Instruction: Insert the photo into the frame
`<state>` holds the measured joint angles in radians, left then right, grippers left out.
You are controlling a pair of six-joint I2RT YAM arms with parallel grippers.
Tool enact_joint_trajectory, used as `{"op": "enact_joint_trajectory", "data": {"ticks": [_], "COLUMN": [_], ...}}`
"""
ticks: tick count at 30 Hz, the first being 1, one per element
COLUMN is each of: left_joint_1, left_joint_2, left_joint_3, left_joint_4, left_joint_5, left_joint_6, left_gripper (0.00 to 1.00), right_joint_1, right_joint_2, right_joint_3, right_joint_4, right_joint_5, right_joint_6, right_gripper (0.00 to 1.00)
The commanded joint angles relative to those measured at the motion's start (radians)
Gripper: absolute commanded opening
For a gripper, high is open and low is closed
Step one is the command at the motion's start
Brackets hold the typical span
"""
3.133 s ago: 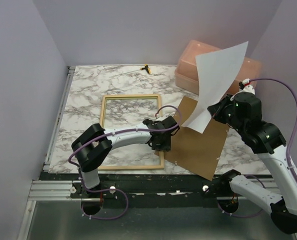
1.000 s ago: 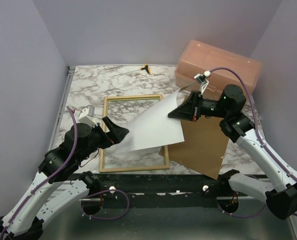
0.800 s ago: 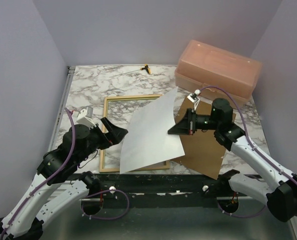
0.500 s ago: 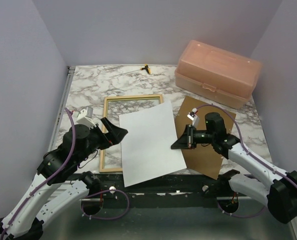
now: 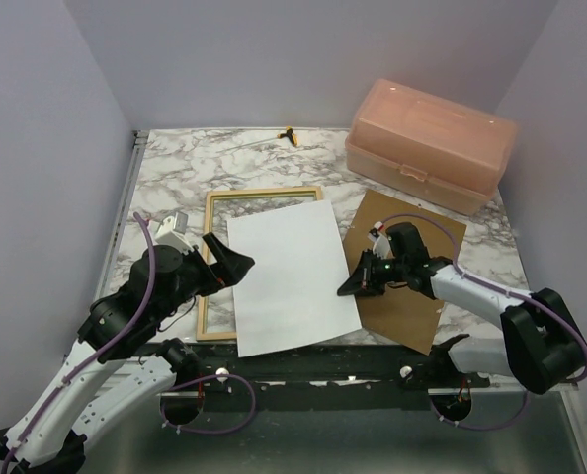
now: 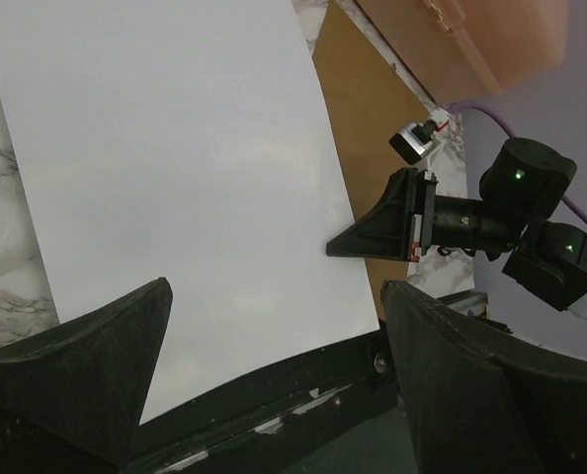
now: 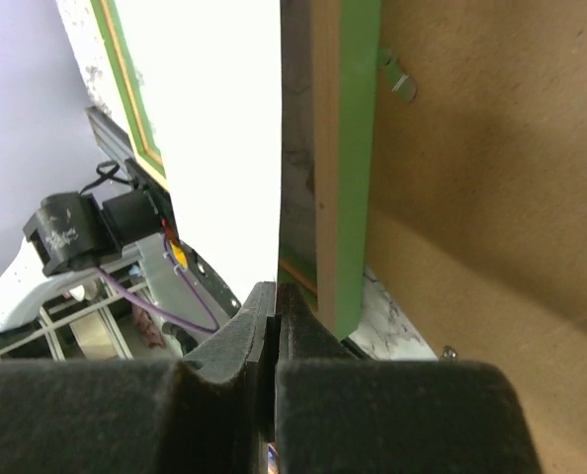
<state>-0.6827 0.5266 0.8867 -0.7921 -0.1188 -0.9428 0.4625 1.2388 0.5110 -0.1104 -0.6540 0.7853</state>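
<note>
On the table (image 5: 175, 178) there are one white photo (image 5: 289, 276), one wooden frame (image 5: 259, 194), one brown backing panel (image 5: 412, 222), one pink lidded box (image 5: 432, 143) at the far right corner, and one small yellow-and-black item (image 5: 290, 134) at the far edge, perhaps a clip, though too small to tell.

The left arm (image 5: 160, 281) and right arm (image 5: 471, 289) share white links, black joints and purple cables (image 5: 212, 432).

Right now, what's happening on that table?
The right pincer is shut on the right edge of the photo, which lies white side up across the frame, skewed and overhanging its near rail. The left pincer hangs open by the photo's left edge, holding nothing. The brown backing panel lies to the right.
</note>
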Motion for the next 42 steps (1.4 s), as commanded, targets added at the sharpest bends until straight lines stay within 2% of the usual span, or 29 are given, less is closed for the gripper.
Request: {"op": "enact_joint_trajectory", "data": {"ticks": [1,10,24,34,42], "left_joint_1": [0.004,0.005,0.004,0.004,0.005], "left_joint_2": [0.004,0.012,0.003,-0.002,0.001], "left_joint_3": [-0.017,-0.024,-0.035,-0.045,-0.053], "left_joint_4": [0.023,0.029,0.033,0.033,0.033], "left_joint_5": [0.031,0.045,0.047,0.047,0.048], "left_joint_6": [-0.005,-0.004,-0.010,-0.013,-0.014], "left_gripper": [0.91,0.91,0.91,0.91,0.91], "right_joint_1": [-0.004,-0.004,0.003,0.047,0.088], "right_joint_2": [0.082,0.179,0.311,0.373,0.378], "right_joint_3": [0.057,0.115,0.134,0.174,0.248], "right_joint_4": [0.051,0.077,0.254,0.269,0.186], "right_joint_5": [0.049,0.063,0.017,0.039,0.078], "right_joint_6": [0.038,0.063,0.167,0.189,0.158], "right_gripper": [0.01,0.01,0.01,0.01,0.01]}}
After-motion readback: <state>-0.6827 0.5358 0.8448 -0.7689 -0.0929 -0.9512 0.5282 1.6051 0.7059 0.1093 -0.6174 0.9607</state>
